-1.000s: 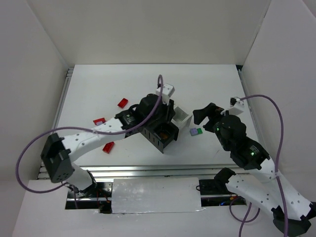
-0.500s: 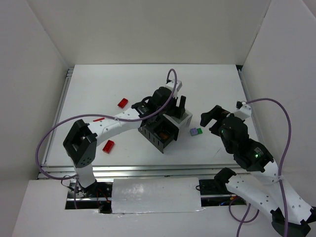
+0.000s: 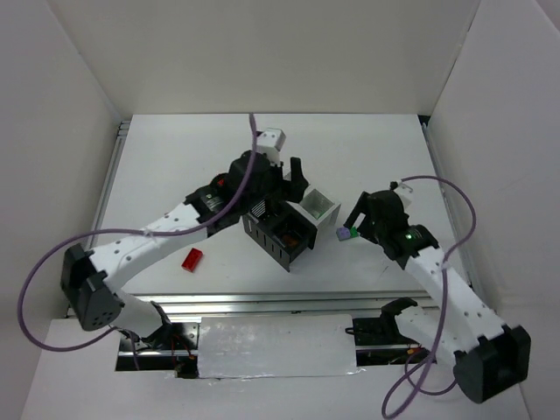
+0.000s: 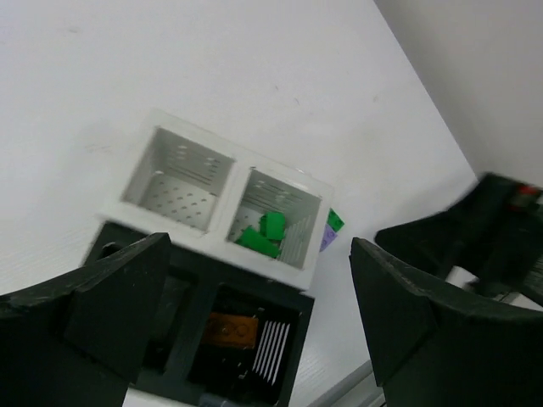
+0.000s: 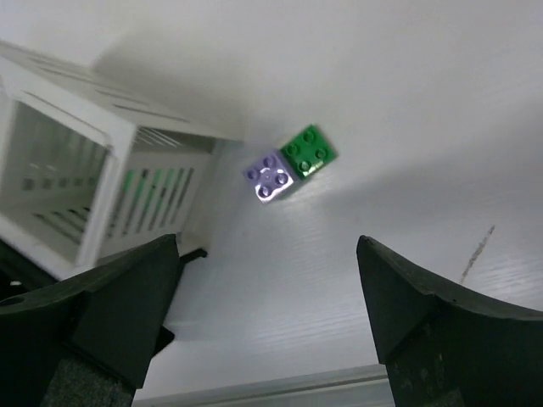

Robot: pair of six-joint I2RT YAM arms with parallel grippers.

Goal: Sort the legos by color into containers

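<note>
The containers are a 2x2 cluster of small bins. One white bin [image 4: 178, 180] is empty and the other white bin [image 4: 299, 188] holds green legos [image 4: 265, 231]. A black bin [image 4: 299, 315] holds an orange-brown lego [image 4: 231, 329]. My left gripper [image 4: 259, 254] hangs open above the cluster [image 3: 318, 208], holding nothing. A purple lego [image 5: 271, 180] and a green lego [image 5: 308, 151] lie touching on the table just right of the white bin [image 5: 85, 170]. My right gripper [image 5: 267, 246] is open just short of them [image 3: 344, 234]. A red lego [image 3: 192, 259] lies at the left.
The left arm [image 3: 157, 232] crosses the table's left half and hides part of it. The right gripper's black body [image 4: 501, 220] sits close beside the bins. The table's metal front rail [image 3: 262, 302] runs near the black bins [image 3: 289, 238].
My left gripper has gone from half open to fully open and shifted back and left over the bins. My right gripper has dropped closer to the purple and green legos.
</note>
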